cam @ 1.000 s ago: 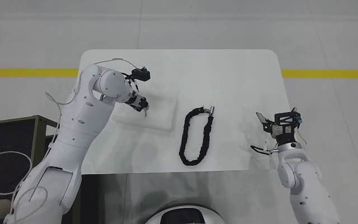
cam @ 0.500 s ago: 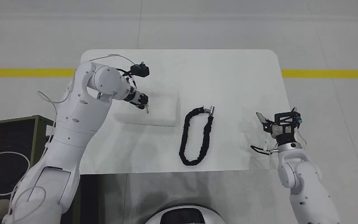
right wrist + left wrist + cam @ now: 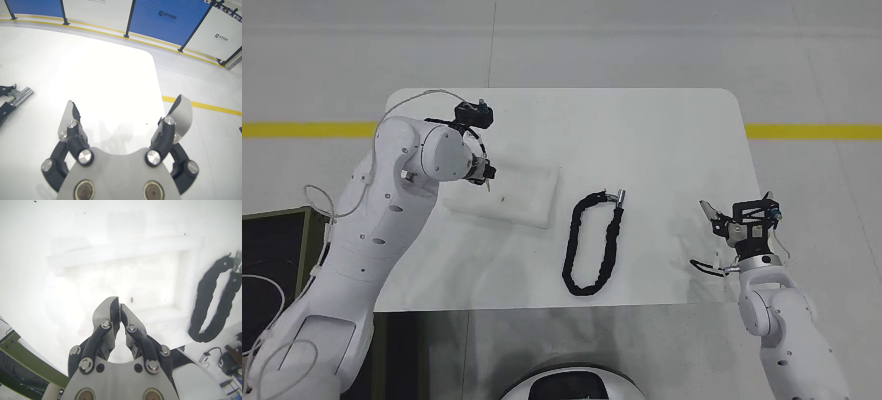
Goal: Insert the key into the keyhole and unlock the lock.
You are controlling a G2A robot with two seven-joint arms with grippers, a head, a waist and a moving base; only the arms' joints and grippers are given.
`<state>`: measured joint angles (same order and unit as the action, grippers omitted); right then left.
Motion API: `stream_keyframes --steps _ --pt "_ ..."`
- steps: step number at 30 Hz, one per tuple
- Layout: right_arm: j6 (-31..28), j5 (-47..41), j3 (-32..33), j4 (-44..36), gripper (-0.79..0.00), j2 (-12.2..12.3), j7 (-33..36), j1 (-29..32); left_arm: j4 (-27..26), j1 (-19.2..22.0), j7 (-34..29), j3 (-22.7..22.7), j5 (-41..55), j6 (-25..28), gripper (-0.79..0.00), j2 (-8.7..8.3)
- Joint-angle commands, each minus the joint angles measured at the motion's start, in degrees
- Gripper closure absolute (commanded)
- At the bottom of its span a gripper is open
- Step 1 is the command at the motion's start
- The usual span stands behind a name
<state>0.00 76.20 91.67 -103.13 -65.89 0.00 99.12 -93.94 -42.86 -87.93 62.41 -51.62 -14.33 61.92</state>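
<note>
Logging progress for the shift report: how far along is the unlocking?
Done: the left gripper is shut on a thin metal piece, apparently the key, above the foam tray. In hand: the key is apart from the lock, which lies looped on the table. Left: bring the key to the lock's cylinder, insert and turn. The right gripper is open, holding nothing.

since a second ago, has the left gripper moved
Yes. The left gripper, shut on the key, shifted across the foam tray toward its far edge, away from the chain lock.
</note>
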Motion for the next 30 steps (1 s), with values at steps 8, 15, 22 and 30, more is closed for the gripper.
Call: stream_keyframes --steps 8,15,22,30 --pt "0.0 0.0 0.0 0.0 -0.785 0.0 0.0 0.0 -0.8 -17.09 32.02 26.0 36.07 2.86 0.0 0.12" --pt "0.0 0.0 0.0 0.0 -0.785 0.0 0.0 0.0 7.61 -23.79 35.3 32.92 58.35 13.56 0.0 0.55" --pt "0.0 0.0 0.0 0.0 -0.785 0.0 0.0 0.0 7.61 -23.79 35.3 32.92 58.35 13.56 0.0 0.55" --pt "-4.08 -4.94 -3.2 -8.19 -0.785 -0.31 7.12 -3.39 7.61 -23.79 35.3 32.92 58.35 13.56 0.0 0.55"
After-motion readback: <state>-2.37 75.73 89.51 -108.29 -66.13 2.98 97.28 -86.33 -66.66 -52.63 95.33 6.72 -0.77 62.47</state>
